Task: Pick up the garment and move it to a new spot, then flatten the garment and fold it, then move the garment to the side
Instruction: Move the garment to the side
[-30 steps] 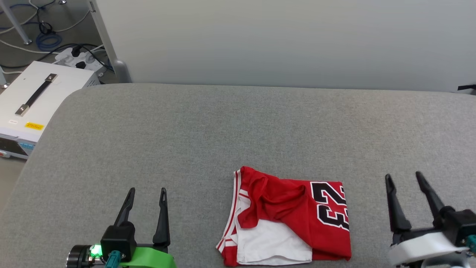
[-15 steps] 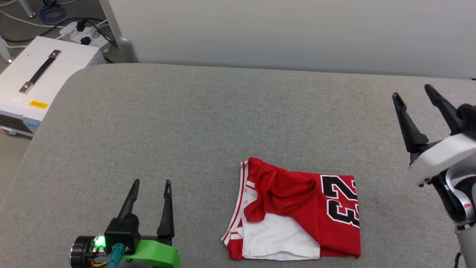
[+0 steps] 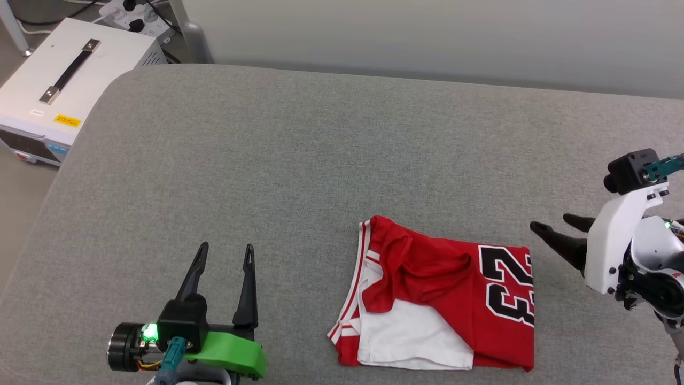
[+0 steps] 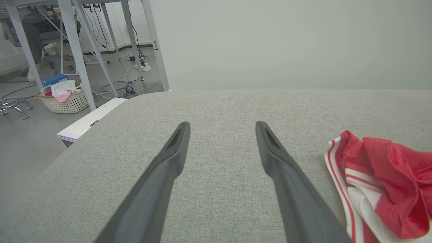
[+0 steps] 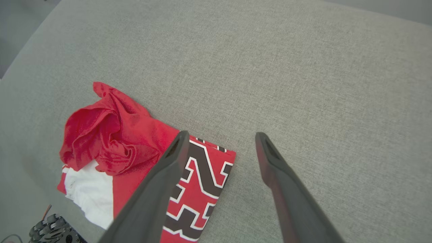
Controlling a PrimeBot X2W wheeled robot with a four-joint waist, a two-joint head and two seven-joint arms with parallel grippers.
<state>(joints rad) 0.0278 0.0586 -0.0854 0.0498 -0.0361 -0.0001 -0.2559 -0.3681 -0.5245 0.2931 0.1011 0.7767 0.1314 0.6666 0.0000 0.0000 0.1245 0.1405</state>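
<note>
The garment (image 3: 438, 294), a red jersey with a white sleeve part and black white-outlined "23", lies in a rough folded heap on the grey surface near its front edge. It also shows in the left wrist view as the garment (image 4: 378, 182) at the right, and in the right wrist view as the garment (image 5: 135, 162) at lower left. My left gripper (image 3: 224, 252) rests open to the garment's left, well apart from it. My right gripper (image 3: 550, 224) hangs open just right of the garment's numbered edge, fingers pointing left toward it, above the cloth, holding nothing.
The grey padded surface (image 3: 320, 149) spreads wide behind and left of the garment. A white box with a black handle (image 3: 69, 80) stands off its far left corner. A pale wall (image 3: 427, 37) backs it. A laundry basket (image 4: 65, 99) sits on the floor.
The head camera has tilted down and shifted. My right arm came down and swung round so its fingers point left at the garment's right edge. The left gripper and garment stayed put.
</note>
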